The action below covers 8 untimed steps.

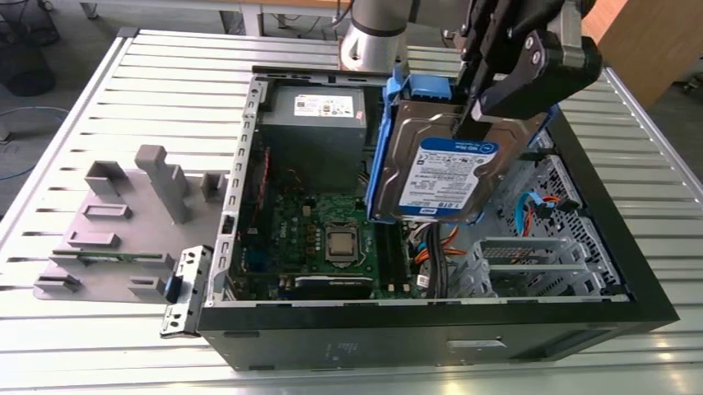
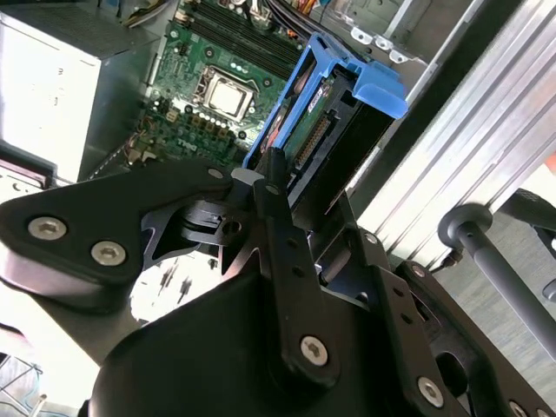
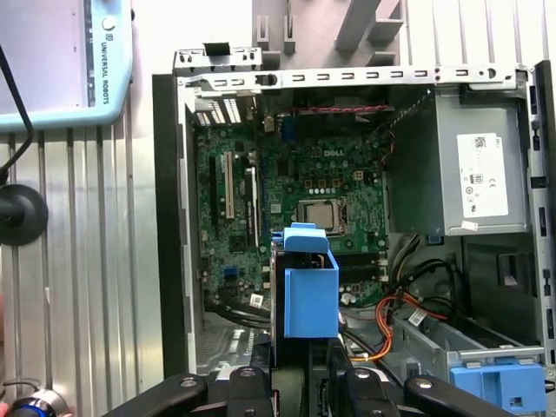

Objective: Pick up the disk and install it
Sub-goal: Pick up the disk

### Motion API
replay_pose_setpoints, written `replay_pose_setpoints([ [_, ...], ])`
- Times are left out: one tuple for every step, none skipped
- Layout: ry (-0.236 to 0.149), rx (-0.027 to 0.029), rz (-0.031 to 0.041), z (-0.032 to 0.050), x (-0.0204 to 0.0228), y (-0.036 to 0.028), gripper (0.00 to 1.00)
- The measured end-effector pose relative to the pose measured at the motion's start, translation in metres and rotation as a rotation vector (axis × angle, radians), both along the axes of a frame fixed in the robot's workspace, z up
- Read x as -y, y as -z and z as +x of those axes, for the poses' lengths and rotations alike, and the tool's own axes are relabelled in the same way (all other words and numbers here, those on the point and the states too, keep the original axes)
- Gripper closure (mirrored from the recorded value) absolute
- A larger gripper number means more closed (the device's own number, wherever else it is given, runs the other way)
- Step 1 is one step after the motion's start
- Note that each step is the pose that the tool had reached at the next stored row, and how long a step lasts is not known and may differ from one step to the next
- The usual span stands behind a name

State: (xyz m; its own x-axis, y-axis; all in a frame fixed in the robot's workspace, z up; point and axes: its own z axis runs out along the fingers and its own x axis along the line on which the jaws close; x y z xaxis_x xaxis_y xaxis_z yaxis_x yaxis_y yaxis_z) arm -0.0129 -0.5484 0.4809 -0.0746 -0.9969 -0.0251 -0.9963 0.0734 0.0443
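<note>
Ribbed metal worktop [image 1: 143,90], open computer case [image 1: 439,337] on it, motherboard [image 1: 318,226] bare. Over that case the hand [image 1: 480,123] is pinched tight on the disk [image 1: 423,132], gripping its upper edge; the disk hangs on edge straight below the hand, blue rails [image 1: 379,148] round it, label [image 1: 445,177] facing out.

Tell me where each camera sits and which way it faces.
Exterior view: off the arm, looking down slantwise on the open case; arm and gripper hold the disk above it.
First wrist view: on the wrist, looking down into the case past the gripper.
Second wrist view: behind the fingers, looking along them to the disk.
Both wrist views share disk and processor.
</note>
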Motion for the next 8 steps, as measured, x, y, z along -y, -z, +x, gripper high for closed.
replay_pose_setpoints([
  [0.0,0.0,-0.0001,0.0,0.0021,-0.0001,0.65],
  [0.0,0.0,-0.0003,0.0,0.0043,-0.0001,0.65],
  [0.0,0.0,-0.0002,0.0,0.0064,0.0,0.65],
  [0.0,0.0,-0.0002,0.0,0.0084,0.0,0.65],
  [0.0,0.0,-0.0003,0.0,0.0103,0.0,0.65],
  [0.0,0.0,-0.0004,-0.0001,0.0114,0.0,0.65],
  [0.0,0.0,-0.0004,-0.0001,0.0123,0.0,0.65],
  [0.0,0.0,-0.0006,-0.0001,0.0128,-0.0001,0.65],
])
